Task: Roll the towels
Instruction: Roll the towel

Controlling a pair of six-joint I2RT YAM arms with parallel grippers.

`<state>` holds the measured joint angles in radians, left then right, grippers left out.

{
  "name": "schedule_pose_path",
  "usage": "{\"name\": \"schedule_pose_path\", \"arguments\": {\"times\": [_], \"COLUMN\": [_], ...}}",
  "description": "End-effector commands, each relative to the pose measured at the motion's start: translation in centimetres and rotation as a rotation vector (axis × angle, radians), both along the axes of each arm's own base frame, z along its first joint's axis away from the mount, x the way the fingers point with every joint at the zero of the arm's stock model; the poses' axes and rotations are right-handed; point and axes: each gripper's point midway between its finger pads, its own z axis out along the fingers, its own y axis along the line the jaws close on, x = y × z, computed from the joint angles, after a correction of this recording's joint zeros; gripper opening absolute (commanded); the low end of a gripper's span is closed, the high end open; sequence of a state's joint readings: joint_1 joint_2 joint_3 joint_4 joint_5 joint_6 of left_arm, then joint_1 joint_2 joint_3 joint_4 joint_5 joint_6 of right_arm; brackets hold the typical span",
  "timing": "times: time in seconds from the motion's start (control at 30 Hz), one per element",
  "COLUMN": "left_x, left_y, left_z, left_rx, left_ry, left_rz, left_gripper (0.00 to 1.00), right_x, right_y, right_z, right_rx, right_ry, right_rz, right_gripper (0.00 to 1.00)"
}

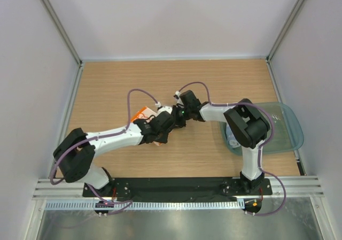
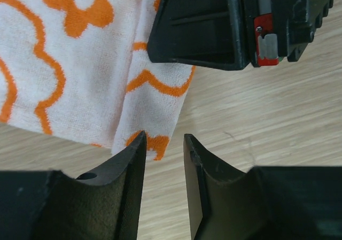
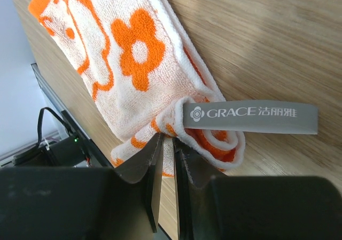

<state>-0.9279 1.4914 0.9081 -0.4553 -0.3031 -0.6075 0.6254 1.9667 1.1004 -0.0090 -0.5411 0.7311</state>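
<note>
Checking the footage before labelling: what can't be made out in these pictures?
- Top view: orange-patterned towel mostly hidden under both arms.
- Top view: left part of the teal tray covered by the right arm; contents unclear.
- Left wrist view: towel cut off by the top and left edges.

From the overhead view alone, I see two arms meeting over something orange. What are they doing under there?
Observer: The right gripper is pinched shut on the folded end of the towel, which is white with orange flowers.
Visitor: And the left one?
Observer: The left gripper is open and holds nothing; the towel's corner lies just at its fingertips.
Visitor: Any label on it?
Observer: A grey tag reading GRACE sticks out from the fold.
</note>
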Motion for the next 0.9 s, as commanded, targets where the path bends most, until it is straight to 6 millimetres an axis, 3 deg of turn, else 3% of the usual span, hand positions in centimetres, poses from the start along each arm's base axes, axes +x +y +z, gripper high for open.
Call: {"name": "schedule_pose_path", "arguments": {"times": [0.0, 0.2, 0.33, 0.73, 0.87], "left_x": [0.7, 1.0, 1.1, 1.2, 1.2], "left_y": [-2.2, -1.1, 0.1, 2.0, 2.5], "left_z": [0.4, -1.6, -2.8, -3.2, -3.4], "left_rx": [-0.047, 0.042, 0.108, 0.18, 0.174], "left_ry": [-0.047, -0.037, -0.034, -0.06, -0.074], "left_rz": [-0.045, -0.008, 0.034, 0.055, 0.073], "left_gripper": [0.36, 0.39, 0.47, 0.52, 0.59], "right_x": [0.4, 0.8, 1.9, 4.4, 5.5], "right_y": [-0.9, -0.9, -0.5, 0.4, 0.8], "right_z": [-1.5, -1.6, -1.4, -1.7, -1.4], "right_rx": [-0.08, -0.09, -0.079, -0.096, -0.084], "right_ry": [0.001, -0.001, 0.004, 0.004, 0.007], "right_rz": [0.002, 0.01, 0.006, 0.021, 0.018], "right_gripper": [0.21, 0.21, 0.21, 0.21, 0.21]}}
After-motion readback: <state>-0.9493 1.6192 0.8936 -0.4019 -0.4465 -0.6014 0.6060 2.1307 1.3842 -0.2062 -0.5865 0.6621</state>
